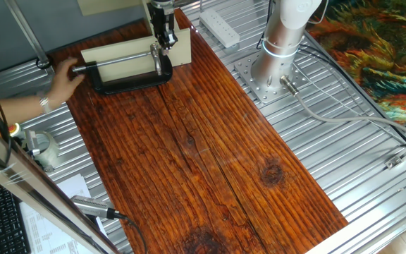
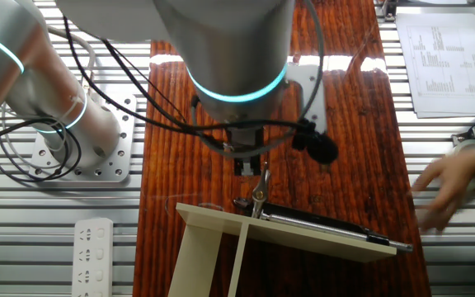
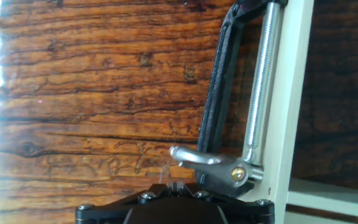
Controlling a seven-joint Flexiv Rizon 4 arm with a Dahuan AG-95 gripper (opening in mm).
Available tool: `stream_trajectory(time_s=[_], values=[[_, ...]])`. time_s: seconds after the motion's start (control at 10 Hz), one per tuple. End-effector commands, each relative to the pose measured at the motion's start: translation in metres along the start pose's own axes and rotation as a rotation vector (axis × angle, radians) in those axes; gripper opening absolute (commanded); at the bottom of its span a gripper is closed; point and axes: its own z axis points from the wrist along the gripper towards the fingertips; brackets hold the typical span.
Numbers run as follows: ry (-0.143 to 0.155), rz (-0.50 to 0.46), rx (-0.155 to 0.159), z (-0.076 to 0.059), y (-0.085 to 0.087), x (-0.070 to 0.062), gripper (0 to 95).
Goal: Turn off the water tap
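The water tap is a long chrome rod [image 3: 263, 81] with a short curved end piece [image 3: 194, 159]. It is joined to a cream block [image 3: 294, 93] and a black C-shaped frame. My gripper [image 3: 174, 184] is at the bottom edge of the hand view, just below the curved end piece. Its fingers are pressed together with nothing between them. In one fixed view the gripper [image 1: 165, 44] stands over the right end of the tap [image 1: 122, 61]. In the other fixed view the gripper [image 2: 260, 196] points down at the tap's end [image 2: 256, 208] by the cream block [image 2: 221, 239].
A person's hand [image 1: 63, 77] holds the tap's far end and shows blurred in the other fixed view [image 2: 452, 194]. A white power strip [image 1: 220, 27] and the silver robot-base column [image 1: 286, 35] stand to the right. Papers [image 2: 439, 58] lie off the wooden board [image 1: 203, 155].
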Motion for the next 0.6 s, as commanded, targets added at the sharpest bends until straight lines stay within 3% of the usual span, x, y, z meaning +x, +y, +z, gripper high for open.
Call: stream_trajectory(time_s=[0.1, 0.4, 0.6], values=[[0.007, -0.008, 0.0, -0.0048, 0.0011, -0.004, 0.0], [0.006, -0.03, -0.026, -0.0098, 0.0048, -0.0086, 0.0], [0.011, -0.004, -0.025, -0.0099, 0.0039, -0.0084, 0.0]])
